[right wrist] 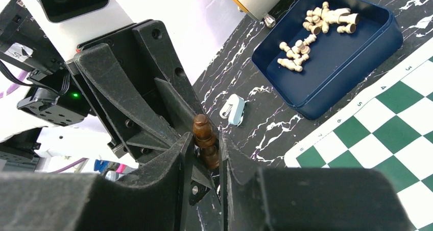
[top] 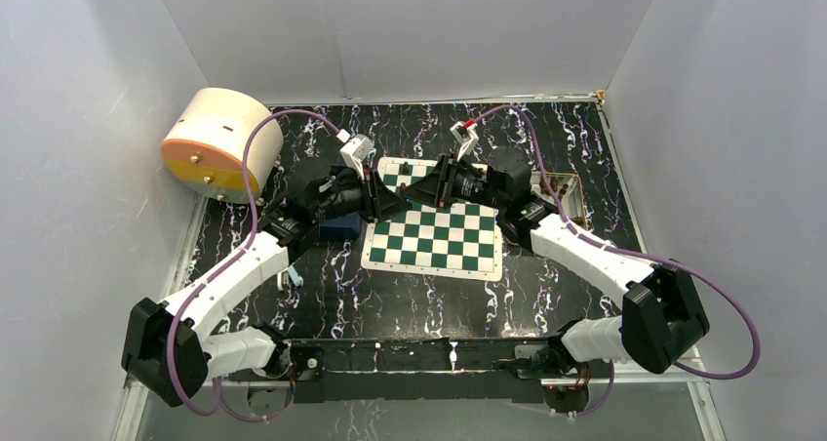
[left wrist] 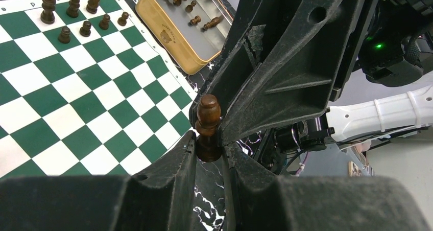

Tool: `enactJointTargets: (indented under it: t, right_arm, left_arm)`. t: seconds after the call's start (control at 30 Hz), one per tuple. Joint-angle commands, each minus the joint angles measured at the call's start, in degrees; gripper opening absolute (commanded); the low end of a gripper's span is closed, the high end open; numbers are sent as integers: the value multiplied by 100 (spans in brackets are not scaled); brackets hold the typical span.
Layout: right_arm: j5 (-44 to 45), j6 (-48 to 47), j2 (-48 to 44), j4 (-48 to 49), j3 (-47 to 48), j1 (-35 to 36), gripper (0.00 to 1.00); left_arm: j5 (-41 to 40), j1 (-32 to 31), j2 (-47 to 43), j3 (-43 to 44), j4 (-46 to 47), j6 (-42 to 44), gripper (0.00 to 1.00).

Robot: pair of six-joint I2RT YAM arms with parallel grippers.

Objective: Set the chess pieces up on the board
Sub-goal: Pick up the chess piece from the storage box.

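Gold tin (left wrist: 163, 37), blue tray (right wrist: 337, 52), rnd tub (top: 219, 143).

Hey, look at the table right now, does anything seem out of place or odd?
One dark pawn is pinched by both the left gripper and the right gripper at once, near the board. It looks like a handover. In the gold tin, several dark pieces lie on their sides.

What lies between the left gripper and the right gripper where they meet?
One dark brown chess piece, clamped by left gripper and right gripper; both wrist views show it.
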Motion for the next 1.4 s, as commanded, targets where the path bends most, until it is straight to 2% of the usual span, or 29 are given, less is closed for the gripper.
enactJointTargets:
  t: [0.0,0.23,0.37,0.43,0.5,0.63,0.8,0.93,1.1,1.37]
  right_arm:
    - [-67,-212,-50,2,-12,78,31]
    - [-254,-159,-5,63,-5,83,22]
    - [-289,-351,-91,138,-69,85,11]
    - [-273,-677,-161,133,-83,85,6]
    - [-154,-1149,-262,22,-73,83,3]
    - [-132,-2130,-366,-268,17,78,2]
    - [-569,-3295,-356,-815,183,79,3]
    - [-944,-3803,-366,-1116,352,77,4]
    - [-1105,-3874,-385,-1190,463,74,4]
    - [-1098,-3577,-392,-1004,415,82,5]
  left_arm:
    - [52,20,-262,26,251,154,9]
    - [7,22,-236,42,216,200,10]
    - [-137,22,-227,62,74,212,23]
    - [-269,22,-250,101,-123,211,37]
    - [-343,22,-322,134,-406,208,47]
    - [-424,19,-603,287,-960,39,56]
    - [-788,22,-767,834,-1994,-34,56]
    - [-790,17,-657,1192,-2356,-34,51]
    - [-707,22,-347,1569,-2695,-35,41]
    - [-621,22,-60,1781,-2974,-21,41]
